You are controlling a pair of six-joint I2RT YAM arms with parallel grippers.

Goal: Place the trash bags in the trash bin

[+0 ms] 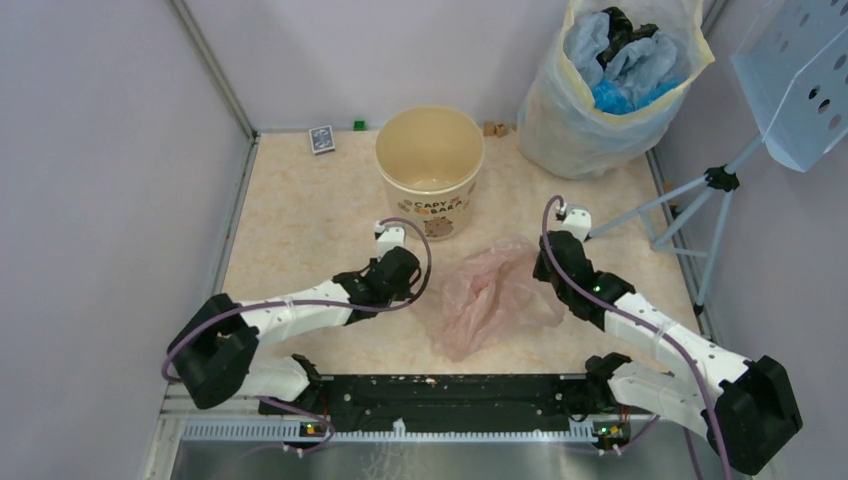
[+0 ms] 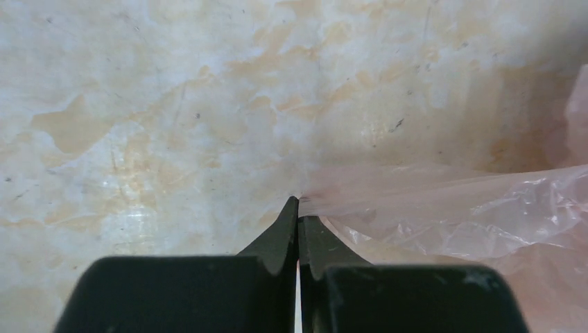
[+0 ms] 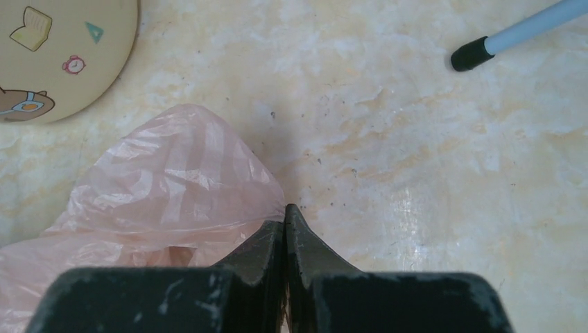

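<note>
The pale-pink trash bag [image 1: 490,290] lies crumpled on the table between my two arms, just in front of the cream-yellow trash bin [image 1: 430,170], which stands upright and open. My left gripper [image 1: 420,285] is at the bag's left edge. In the left wrist view it [image 2: 298,208] is shut, with the bag's edge [image 2: 444,208] pinched at its tips. My right gripper [image 1: 543,268] is at the bag's right edge. In the right wrist view it [image 3: 285,215] is shut on the bag [image 3: 173,180], and the bin's side [image 3: 55,55] shows at upper left.
A large whitish-yellow bag [image 1: 610,90] with blue and black contents stands at the back right. A tripod leg [image 1: 690,190] rests on the table at the right, its foot [image 3: 468,55] near my right gripper. A small card box [image 1: 321,139] and small blocks [image 1: 493,128] lie by the back wall.
</note>
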